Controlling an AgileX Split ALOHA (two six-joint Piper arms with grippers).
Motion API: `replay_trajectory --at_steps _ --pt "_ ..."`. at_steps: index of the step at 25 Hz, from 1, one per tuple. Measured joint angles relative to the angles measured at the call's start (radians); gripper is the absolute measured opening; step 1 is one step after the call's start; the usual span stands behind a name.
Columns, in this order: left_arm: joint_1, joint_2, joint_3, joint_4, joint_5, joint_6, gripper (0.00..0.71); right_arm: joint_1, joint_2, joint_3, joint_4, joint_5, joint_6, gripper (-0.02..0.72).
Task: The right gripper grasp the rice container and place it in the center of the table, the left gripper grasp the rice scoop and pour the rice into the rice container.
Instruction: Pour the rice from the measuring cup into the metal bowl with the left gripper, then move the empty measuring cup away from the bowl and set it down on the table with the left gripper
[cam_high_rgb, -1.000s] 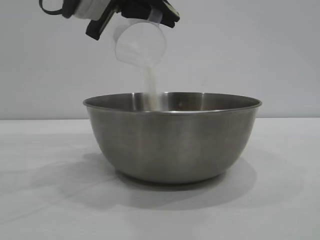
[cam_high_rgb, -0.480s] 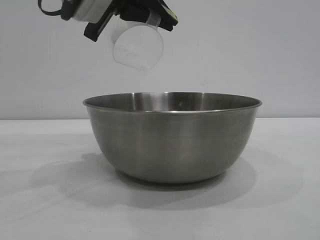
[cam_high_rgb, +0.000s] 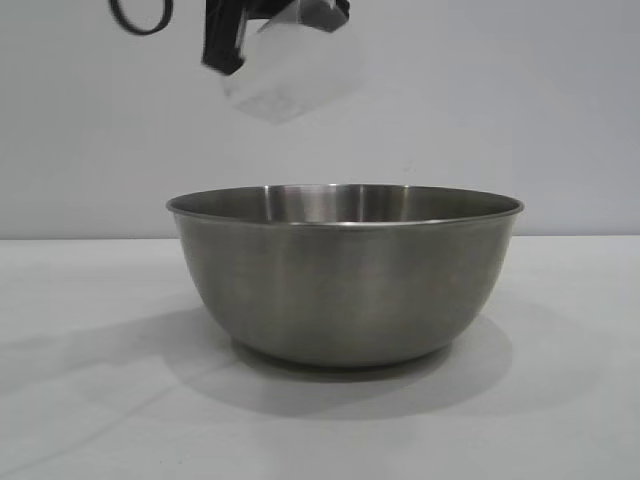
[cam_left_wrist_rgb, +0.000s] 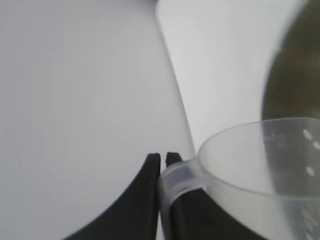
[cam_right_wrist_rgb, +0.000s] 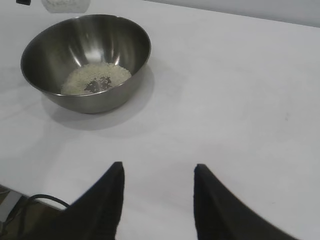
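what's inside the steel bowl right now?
The rice container holds a low patch of rice on its bottom, visible only from the right wrist view. From the exterior view its wall hides the contents.

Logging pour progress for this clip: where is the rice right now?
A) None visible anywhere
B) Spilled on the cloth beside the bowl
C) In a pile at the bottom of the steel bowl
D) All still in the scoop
C: the right wrist view shows the rice heaped on the floor of the rice container, and none on the table around it.
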Motion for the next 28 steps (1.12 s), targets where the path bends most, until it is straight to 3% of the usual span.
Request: replay_trajectory --at_steps 2,7,11,14,18,28 --pt "0.058 -0.002 0.038 -0.053 -0.051 -0.043 0.0 0.0 0.0 0.0 0.0 0.0 0.0 0.314" --pt "0.199 -0.006 0.209 -0.157 -0.304 -0.163 0.0 0.0 0.0 0.0 0.0 0.0 0.0 0.314" --pt "0.269 -0.008 0.356 -0.24 -0.431 -0.174 0.0 0.0 0.0 0.0 0.0 0.0 0.0 0.314" --pt "0.286 0.007 0.452 -0.324 -0.506 -0.127 0.0 0.0 0.0 0.0 0.0 0.0 0.0 0.314" --pt "0.286 0.102 0.492 -0.379 -0.583 -0.09 0.0 0.0 0.0 0.0 0.0 0.0 0.0 0.314" --pt "0.286 0.24 0.493 -0.402 -0.59 -0.088 0.0 0.0 0.0 0.0 0.0 0.0 0.0 0.314"
